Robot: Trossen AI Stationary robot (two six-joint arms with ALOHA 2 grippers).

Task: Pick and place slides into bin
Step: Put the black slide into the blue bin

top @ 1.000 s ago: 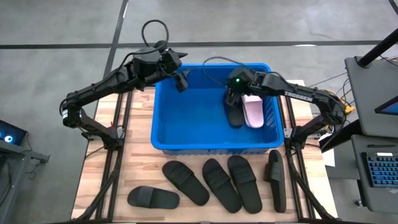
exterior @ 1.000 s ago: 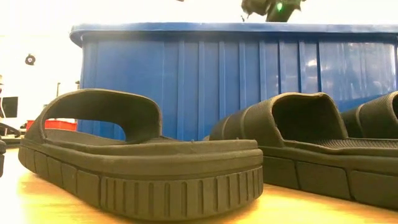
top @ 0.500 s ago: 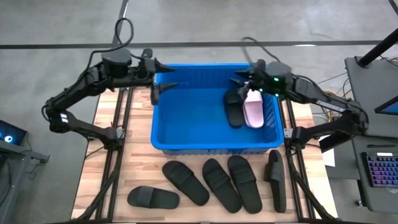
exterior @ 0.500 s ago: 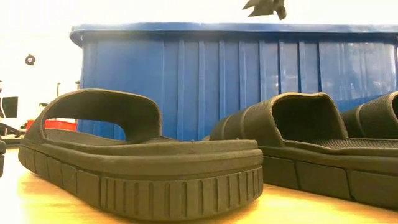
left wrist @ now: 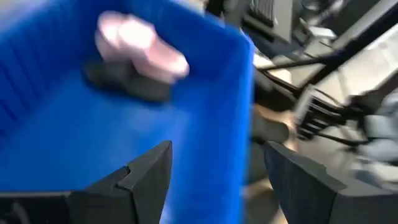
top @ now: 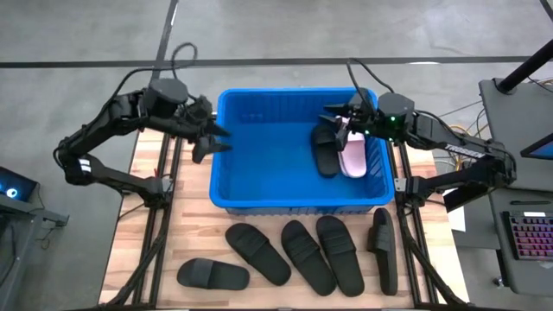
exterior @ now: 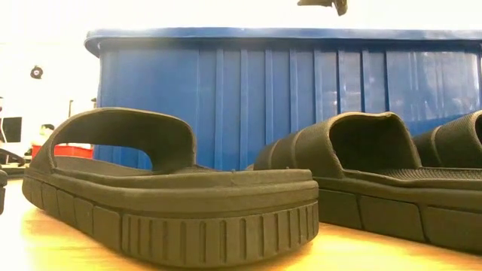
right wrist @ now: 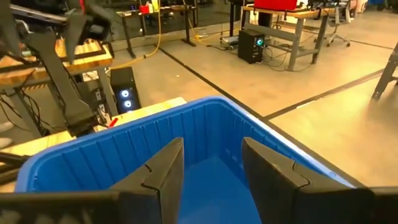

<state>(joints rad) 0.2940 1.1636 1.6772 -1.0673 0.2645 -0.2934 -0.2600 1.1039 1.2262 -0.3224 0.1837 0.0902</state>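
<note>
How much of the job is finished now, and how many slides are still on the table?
Done: one black slide and one pink slide lie in the blue bin. In hand: nothing; the left gripper is at the bin's left rim and the right gripper above its far right corner, both with open, empty fingers. Left: five black slides on the table.

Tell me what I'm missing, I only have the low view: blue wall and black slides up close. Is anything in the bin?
Observer: Yes, a black slide and a pink slide lie side by side in the bin, toward its right end.
Operator: How many remain on the table?
Observer: Five black slides, in front of the bin.
Operator: Where are the grippers?
Observer: The right gripper is empty above the binned pair; the left gripper is open at the bin's left rim.
</note>
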